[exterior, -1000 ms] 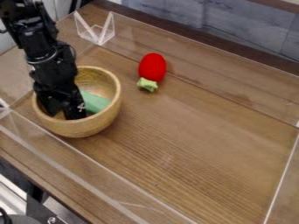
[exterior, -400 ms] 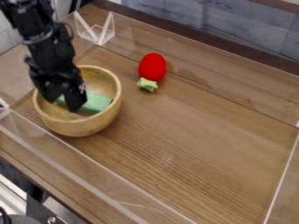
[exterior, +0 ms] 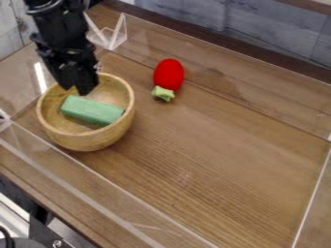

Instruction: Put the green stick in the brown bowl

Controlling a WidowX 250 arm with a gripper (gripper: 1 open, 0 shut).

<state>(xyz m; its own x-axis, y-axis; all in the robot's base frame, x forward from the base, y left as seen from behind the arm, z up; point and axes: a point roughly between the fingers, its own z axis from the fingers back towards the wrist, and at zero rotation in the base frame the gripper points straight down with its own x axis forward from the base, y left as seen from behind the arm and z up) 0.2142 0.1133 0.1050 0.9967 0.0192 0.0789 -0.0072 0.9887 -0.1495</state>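
Now green stick [exterior: 95, 111] in brown bowl [exterior: 85, 136], below claw [exterior: 72, 80]

A robot test bench in a lab: a wood-grain table [exterior: 220, 145] fenced by clear acrylic walls [exterior: 311, 208], a black arm [exterior: 58, 29] mounted at its far left corner, a toy strawberry [exterior: 167, 77] as prop.

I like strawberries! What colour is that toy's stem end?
Green, on the red toy; the only camera view shows it.
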